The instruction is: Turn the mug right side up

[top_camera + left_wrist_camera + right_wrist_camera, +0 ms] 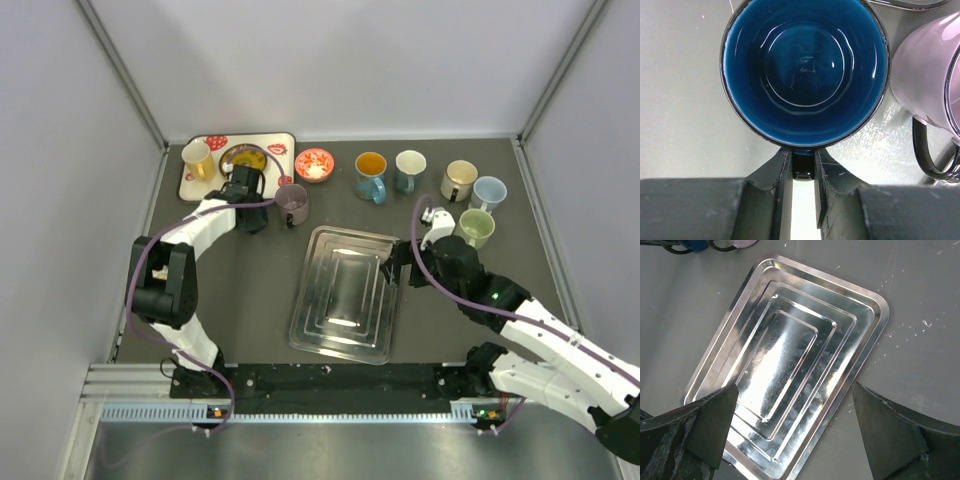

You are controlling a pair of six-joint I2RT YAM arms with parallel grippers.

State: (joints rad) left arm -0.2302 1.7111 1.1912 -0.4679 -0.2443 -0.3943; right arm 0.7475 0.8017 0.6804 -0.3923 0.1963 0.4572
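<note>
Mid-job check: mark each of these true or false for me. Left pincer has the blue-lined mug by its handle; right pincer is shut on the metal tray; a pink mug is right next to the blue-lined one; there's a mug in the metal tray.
1. The left pincer grips the blue-lined mug by its handle. True.
2. The right pincer is shut on the metal tray. False: it hangs wide open above the tray, holding nothing.
3. A pink mug stands close beside the blue-lined mug. True.
4. A mug sits in the metal tray. False: nothing lies in it.
</note>
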